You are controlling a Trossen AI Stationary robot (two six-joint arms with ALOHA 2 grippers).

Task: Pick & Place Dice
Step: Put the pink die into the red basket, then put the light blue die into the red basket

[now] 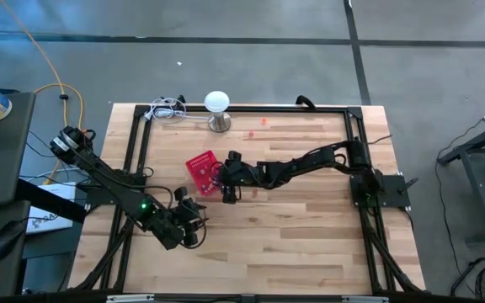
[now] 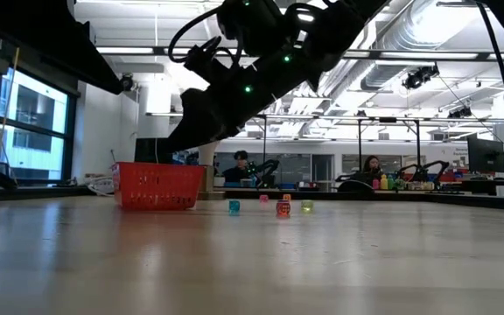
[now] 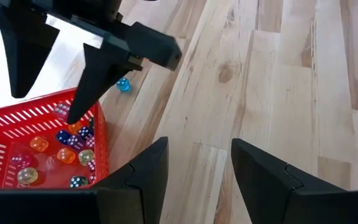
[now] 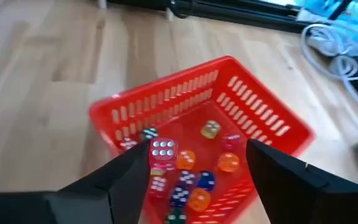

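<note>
The right gripper (image 4: pixel 191 168) hangs just above the red basket (image 4: pixel 166 99) with its fingers spread wide, and a pink die (image 4: pixel 163 151) sits between the fingertips, still clinging to one of them. Directly below it, in the basket, lie most of the dice (image 4: pixel 197 177): orange, blue, green and pink ones heaped together. A blue die (image 3: pixel 123 85) rests on the table (image 1: pixel 310 236) just beyond the basket on the right gripper's side, and in the low view a few more loose dice (image 2: pixel 283 208) stand farther out on the wood.

The left gripper (image 3: pixel 194 168) waits near the basket's other side, fingers apart and holding nothing.

Each die looks hard, light and glossy, about as wide as a fingertip. It would likely skid or pop out if pinched on a corner or off-centre. The safer hold seems to be flat on two opposite faces, the fingertips coming straight down and closing gently, with the die centred between them.
</note>
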